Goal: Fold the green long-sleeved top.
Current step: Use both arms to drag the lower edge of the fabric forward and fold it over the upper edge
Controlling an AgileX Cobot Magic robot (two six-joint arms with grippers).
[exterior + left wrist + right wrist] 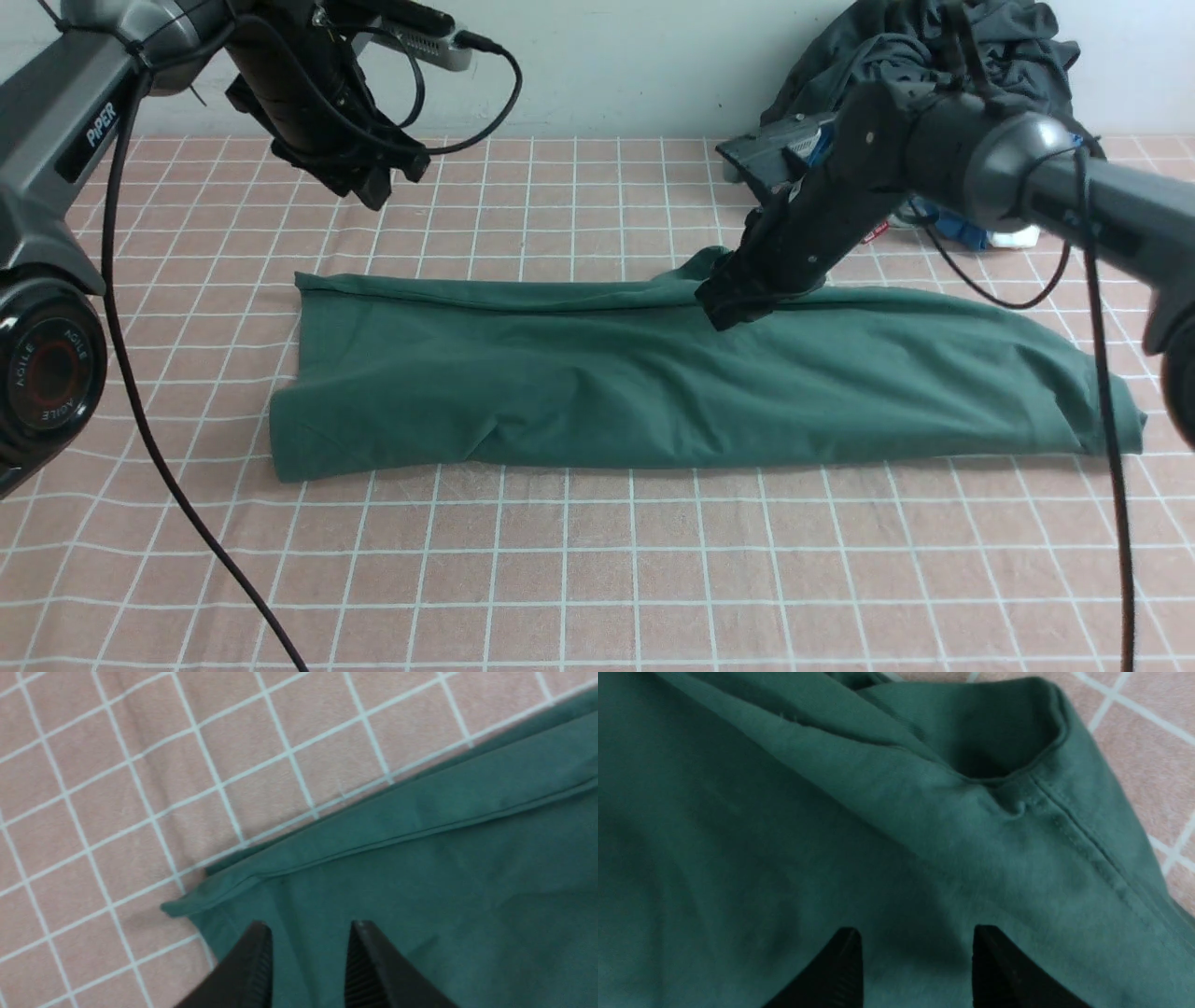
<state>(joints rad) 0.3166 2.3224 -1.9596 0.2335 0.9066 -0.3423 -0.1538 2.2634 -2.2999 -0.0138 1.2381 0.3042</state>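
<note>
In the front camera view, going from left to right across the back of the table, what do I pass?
First the left gripper → right gripper, at the far edge of the green top → grey clothes pile.

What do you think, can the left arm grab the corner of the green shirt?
Probably yes. The left gripper is open and hangs above the green top's far left corner, with nothing between them. The right gripper sits further along, out of its way.

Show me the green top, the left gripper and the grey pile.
green top [653, 383], front view, middle of its folded body.
left gripper [311, 926], left wrist view, between its fingertips.
grey pile [1018, 37], front view, its upper folds.
</note>
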